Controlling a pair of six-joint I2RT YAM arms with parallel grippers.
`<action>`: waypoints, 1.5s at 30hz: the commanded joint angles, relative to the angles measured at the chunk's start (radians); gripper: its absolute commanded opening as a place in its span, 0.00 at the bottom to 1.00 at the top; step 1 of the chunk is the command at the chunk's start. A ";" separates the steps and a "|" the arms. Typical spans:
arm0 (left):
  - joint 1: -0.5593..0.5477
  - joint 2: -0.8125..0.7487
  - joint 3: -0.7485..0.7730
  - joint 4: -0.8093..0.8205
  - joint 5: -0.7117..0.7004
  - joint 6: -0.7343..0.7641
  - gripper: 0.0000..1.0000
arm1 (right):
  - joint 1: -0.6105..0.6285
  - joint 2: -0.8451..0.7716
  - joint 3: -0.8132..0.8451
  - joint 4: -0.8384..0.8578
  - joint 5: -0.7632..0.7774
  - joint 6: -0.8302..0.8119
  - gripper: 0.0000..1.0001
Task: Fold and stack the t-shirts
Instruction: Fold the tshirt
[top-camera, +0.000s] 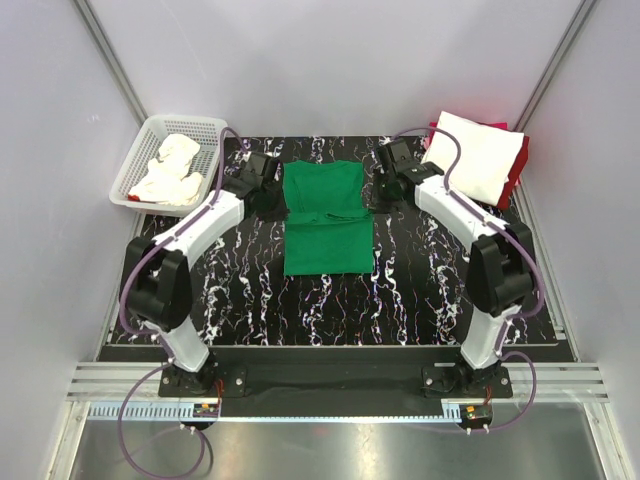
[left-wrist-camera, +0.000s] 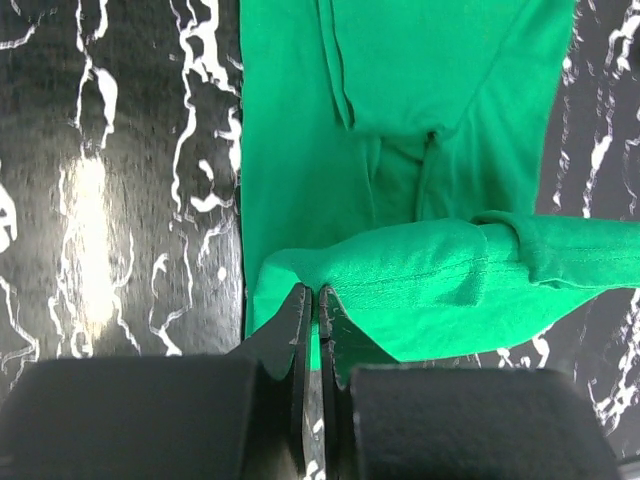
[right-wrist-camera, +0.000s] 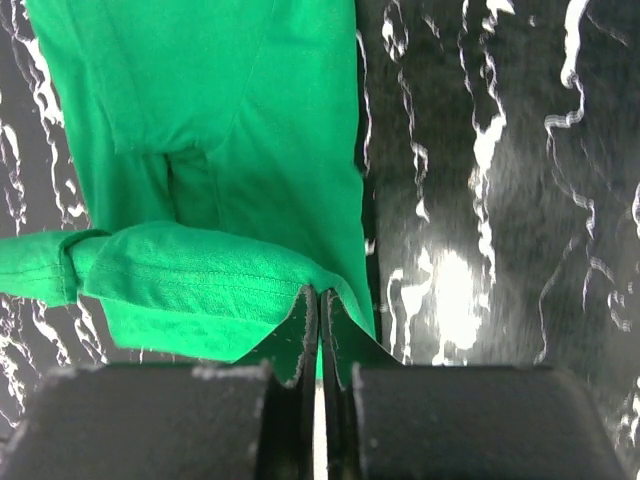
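Green shirt (top-camera: 327, 235) sits dead centre on the table (top-camera: 400, 290), between the two arms, sleeves already turned in so it reads as one long strip. The left fingers (left-wrist-camera: 303, 315) are pinched tight on one corner of it, with only a sliver of fabric showing between them. The right fingers (right-wrist-camera: 307, 320) are clamped just as tight on the opposite corner. In both wrist views the gripped edge is raised and curls over, hem stitching on show, while the rest of the shirt lies flat on the black marbled surface beyond.

Around them it is crowded at the far corners. On the far left is the basket (top-camera: 150, 135), with crumpled white fabric (top-camera: 172, 170) piled inside and a scrap of red at its near edge. It sits just beside the left wrist, and whether they touch I cannot tell. On the far right a folded white shirt (top-camera: 475, 155) lies on a red shirt (top-camera: 518, 165), which peeks out along its right side. This stack is right behind the right forearm, and the arm's purple cable (top-camera: 447, 165) loops across the white shirt in the top view. Both forearms angle inward and flank the green shirt on either side
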 joint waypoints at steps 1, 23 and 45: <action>0.030 0.053 0.078 0.011 0.047 0.035 0.01 | -0.028 0.075 0.089 0.017 -0.061 -0.060 0.00; 0.125 0.079 0.165 -0.080 0.100 0.006 0.68 | -0.165 0.060 0.065 0.033 -0.320 -0.043 0.73; 0.051 0.284 0.104 0.149 0.219 -0.044 0.63 | -0.128 -0.121 -0.683 0.526 -0.563 0.040 0.68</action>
